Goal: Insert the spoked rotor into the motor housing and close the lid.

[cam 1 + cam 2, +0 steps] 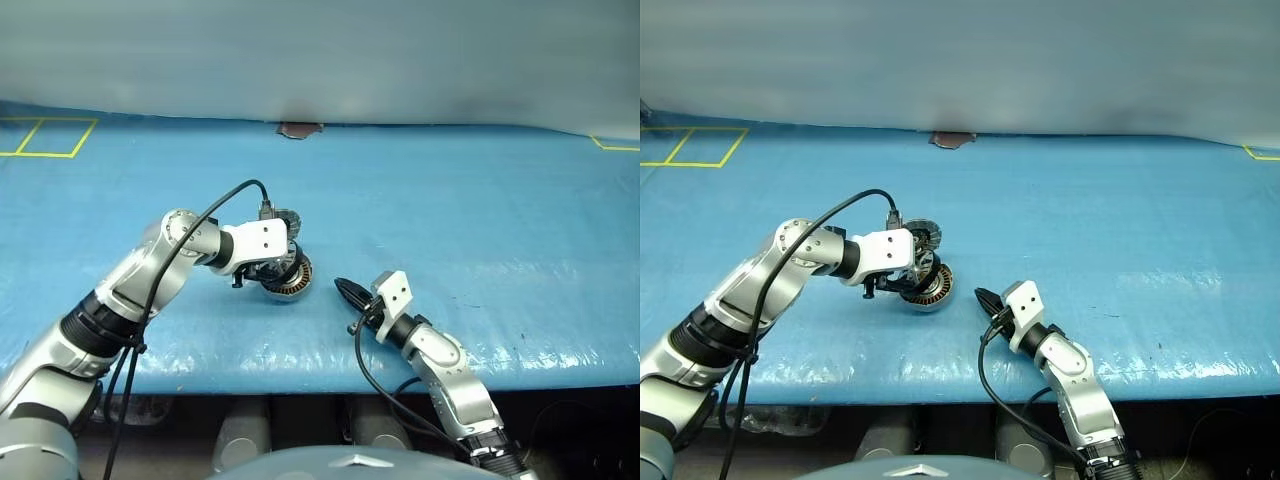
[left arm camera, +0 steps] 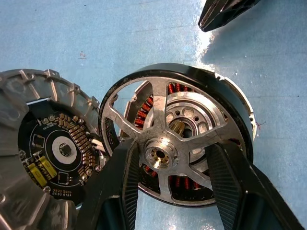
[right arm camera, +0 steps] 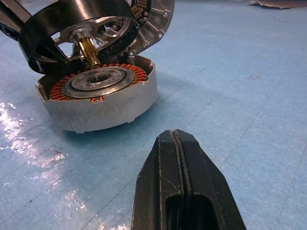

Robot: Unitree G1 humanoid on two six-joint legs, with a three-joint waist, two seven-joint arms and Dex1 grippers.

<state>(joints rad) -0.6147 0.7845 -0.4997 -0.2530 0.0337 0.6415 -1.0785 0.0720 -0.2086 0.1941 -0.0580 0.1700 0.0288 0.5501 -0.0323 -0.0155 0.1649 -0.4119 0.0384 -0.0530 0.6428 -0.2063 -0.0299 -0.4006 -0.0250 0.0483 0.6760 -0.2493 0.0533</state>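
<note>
The spoked rotor point(image 2: 168, 143) hangs in the left gripper point(image 2: 175, 177), whose two black fingers point(image 2: 122, 184) are clamped across its silver spokes on either side of the central hub. It sits directly above the motor housing point(image 3: 98, 98), which rests on the blue table point(image 1: 480, 220) in front of the robot. In the right wrist view the rotor's brass shaft point(image 3: 89, 50) points down toward the housing's central bearing but has not entered it, and the black rim is tipped rather than level, with a gap open between it and the ring of copper windings. The shaft appears to lie slightly off the bearing's centre, so the coming move seems to turn on levelling the rotor and bringing its axis into line with the housing's upright axis before lowering. The lid point(image 2: 43, 148) stands open beside the housing on the side away from the robot, its circuit board face showing, clear of the rotor's path. The right gripper point(image 3: 180, 182) lies low over the table, a little to the right of the housing, its fingers pressed together on nothing and pointed at the housing's wall. The left arm is plainly the one placed for the insertion
</note>
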